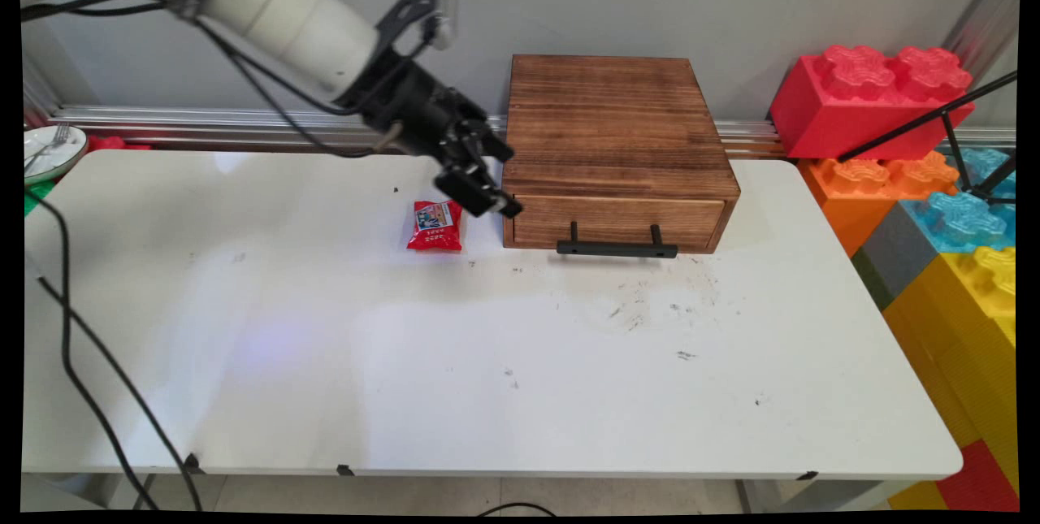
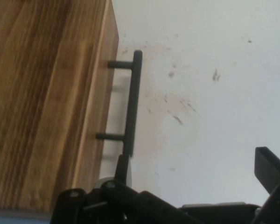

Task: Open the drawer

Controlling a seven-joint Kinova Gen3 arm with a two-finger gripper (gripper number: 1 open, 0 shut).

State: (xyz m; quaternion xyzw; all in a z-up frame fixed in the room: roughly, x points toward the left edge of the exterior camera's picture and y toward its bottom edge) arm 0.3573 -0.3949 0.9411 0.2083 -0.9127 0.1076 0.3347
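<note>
Gripper (image 1: pixel 487 183) spread wide, beside wooden drawer box (image 1: pixel 617 142) with black handle (image 1: pixel 617 248), red snack packet (image 1: pixel 436 226) nearby

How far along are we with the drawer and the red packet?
Done: nothing that shows; the wooden box's drawer sits shut. In hand: the gripper, open and empty, hangs by the box's left front corner, near the black handle, between box and red snack packet. Left: the packet lies on the table, untouched.
</note>
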